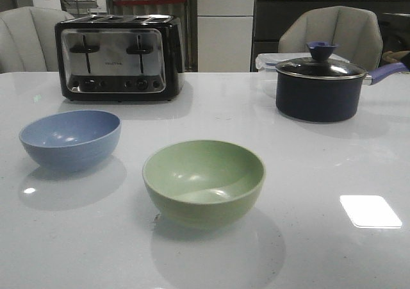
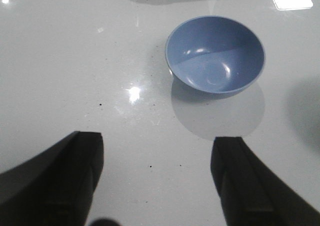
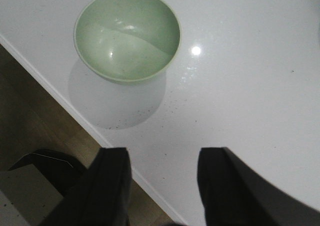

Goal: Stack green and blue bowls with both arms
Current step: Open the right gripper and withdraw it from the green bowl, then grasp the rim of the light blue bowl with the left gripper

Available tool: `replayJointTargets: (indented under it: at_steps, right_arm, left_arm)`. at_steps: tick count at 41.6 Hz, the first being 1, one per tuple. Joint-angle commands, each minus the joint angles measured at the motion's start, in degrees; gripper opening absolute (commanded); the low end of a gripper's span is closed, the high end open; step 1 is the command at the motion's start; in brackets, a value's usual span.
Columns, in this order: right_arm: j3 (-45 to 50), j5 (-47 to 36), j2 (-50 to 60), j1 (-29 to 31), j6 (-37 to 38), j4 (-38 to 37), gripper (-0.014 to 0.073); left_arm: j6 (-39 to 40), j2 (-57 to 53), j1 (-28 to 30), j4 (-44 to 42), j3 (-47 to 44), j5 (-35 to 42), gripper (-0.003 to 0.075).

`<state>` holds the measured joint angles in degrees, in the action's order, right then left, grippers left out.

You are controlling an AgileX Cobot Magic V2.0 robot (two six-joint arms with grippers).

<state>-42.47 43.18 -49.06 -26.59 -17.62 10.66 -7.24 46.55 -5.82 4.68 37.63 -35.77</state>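
Observation:
The dusty blue bowl [image 1: 70, 138] stands upright and empty on the white table at the left. The pale green bowl [image 1: 204, 181] stands upright and empty near the middle front. Neither arm shows in the front view. In the left wrist view my left gripper [image 2: 157, 151] is open and empty, above bare table, apart from the blue bowl [image 2: 215, 54]. In the right wrist view my right gripper [image 3: 162, 163] is open and empty over the table's front edge, apart from the green bowl [image 3: 127, 34].
A black and chrome toaster [image 1: 120, 57] stands at the back left. A dark lidded saucepan [image 1: 320, 87] with a blue knob stands at the back right, a clear container behind it. Chairs stand behind the table. The floor [image 3: 30, 116] shows past the table edge.

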Motion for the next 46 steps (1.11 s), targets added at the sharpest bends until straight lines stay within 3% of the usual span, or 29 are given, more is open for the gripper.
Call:
replayJointTargets:
  at_steps: [1, 41, 46]
  right_arm:
    - [-1.60, -3.01, 0.69, 0.08, -0.54, 0.42, 0.0434]
    - [-1.60, -3.03, 0.39, 0.08, -0.54, 0.42, 0.0434]
    - [-1.60, -3.03, 0.39, 0.08, -0.54, 0.42, 0.0434]
  left_arm:
    - [-0.14, 4.01, -1.15, 0.46, 4.68, 2.38, 0.0507]
    - [-0.14, 57.30, -1.26, 5.07, 34.65, 3.98, 0.0507]
    - [-0.14, 59.72, -1.26, 5.20, 35.82, 5.29, 0.0448]
